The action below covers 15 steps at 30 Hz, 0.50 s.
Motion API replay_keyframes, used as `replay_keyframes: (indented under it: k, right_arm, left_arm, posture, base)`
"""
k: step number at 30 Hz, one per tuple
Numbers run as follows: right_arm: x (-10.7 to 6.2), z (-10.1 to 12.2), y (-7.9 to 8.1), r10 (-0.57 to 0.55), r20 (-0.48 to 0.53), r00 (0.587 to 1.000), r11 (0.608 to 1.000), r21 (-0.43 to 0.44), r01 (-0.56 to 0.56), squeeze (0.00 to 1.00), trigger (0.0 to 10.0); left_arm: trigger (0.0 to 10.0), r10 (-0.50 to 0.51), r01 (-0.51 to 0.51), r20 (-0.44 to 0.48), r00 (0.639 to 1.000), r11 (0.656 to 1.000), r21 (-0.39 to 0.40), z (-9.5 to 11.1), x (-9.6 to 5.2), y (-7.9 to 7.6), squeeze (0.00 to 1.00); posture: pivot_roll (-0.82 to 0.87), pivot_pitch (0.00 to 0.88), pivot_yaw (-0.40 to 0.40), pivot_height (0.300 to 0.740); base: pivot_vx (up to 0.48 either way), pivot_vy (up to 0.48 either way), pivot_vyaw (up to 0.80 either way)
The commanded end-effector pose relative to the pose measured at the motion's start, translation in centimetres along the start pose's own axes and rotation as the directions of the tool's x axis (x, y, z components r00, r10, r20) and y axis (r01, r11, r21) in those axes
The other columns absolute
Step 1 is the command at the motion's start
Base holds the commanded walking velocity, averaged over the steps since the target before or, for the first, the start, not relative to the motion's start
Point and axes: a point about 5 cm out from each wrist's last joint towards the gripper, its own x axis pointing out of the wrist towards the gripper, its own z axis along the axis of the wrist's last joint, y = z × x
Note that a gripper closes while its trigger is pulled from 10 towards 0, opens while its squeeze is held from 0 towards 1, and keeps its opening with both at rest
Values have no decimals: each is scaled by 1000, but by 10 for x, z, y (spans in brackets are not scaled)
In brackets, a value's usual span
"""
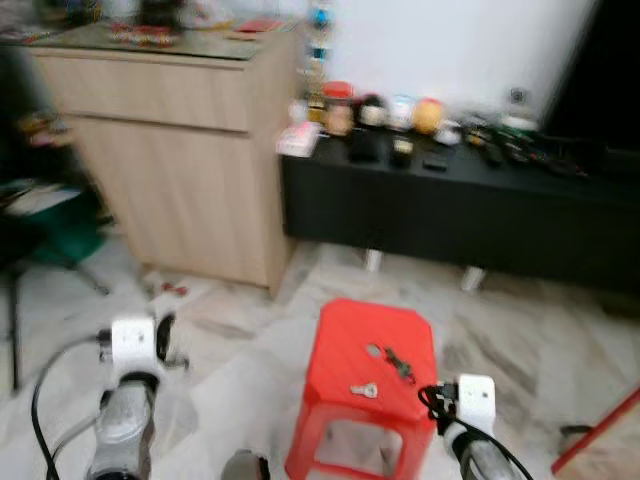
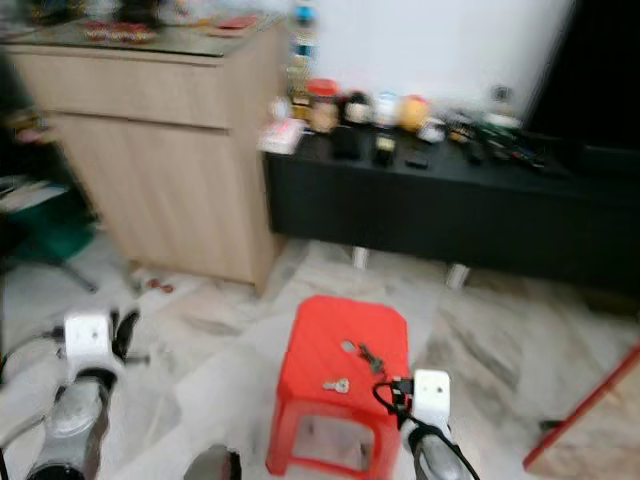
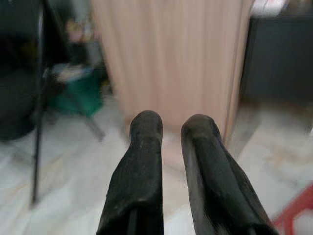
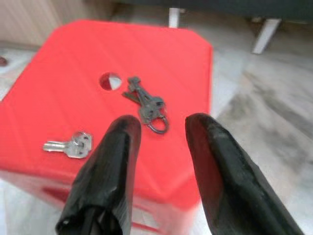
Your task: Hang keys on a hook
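I see a tan cabinet (image 1: 175, 160) filling the upper left of the head view, and beside it a long black tabletop (image 1: 450, 215) running to the right edge, its top crowded with jars and small clutter too blurred to name. Below them is pale marble floor (image 1: 240, 360).

A red stool (image 1: 370, 385) stands low in the centre of the frame. On its seat lies a dark bunch of keys (image 4: 146, 104) just beside the seat's round hole (image 4: 110, 81), and a single silver key (image 4: 69, 145) lies apart from it, nearer the stool's front edge.

My right claw (image 4: 161, 127) hangs over the near side of the stool, its two fingers spread apart, with the ring of the key bunch showing in the gap between the tips in the wrist view. It is touching nothing that I can see.

My left claw (image 3: 172, 128) sits at lower left, over bare floor, pointing at the cabinet; its fingers stand slightly apart and hold nothing.
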Motion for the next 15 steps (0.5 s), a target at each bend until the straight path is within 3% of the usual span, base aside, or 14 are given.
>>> replay_keyframes:
  k: [1,12,15]
  right_arm:
    - [-1,-3,4,13,-9,1000,1000,10,-13,0,10000]
    - [0,-3,5,42,-16,999,999,-33,-42,0,10000]
    - [-1,-3,7,49,-11,999,998,-31,-49,0,10000]
  left_arm:
    - [10000,-12,13,15,1000,1000,-23,5,2,-2,0]
    - [10000,-71,73,28,997,994,-82,14,-1,-16,0]
    - [10000,-81,84,32,996,993,-84,18,1,-20,0]
  posture:
    - [152,0,-39,635]
    - [153,0,-46,635]
    - [151,0,-46,635]
  base:
    - [0,0,0]
    - [0,0,0]
    - [96,0,588]
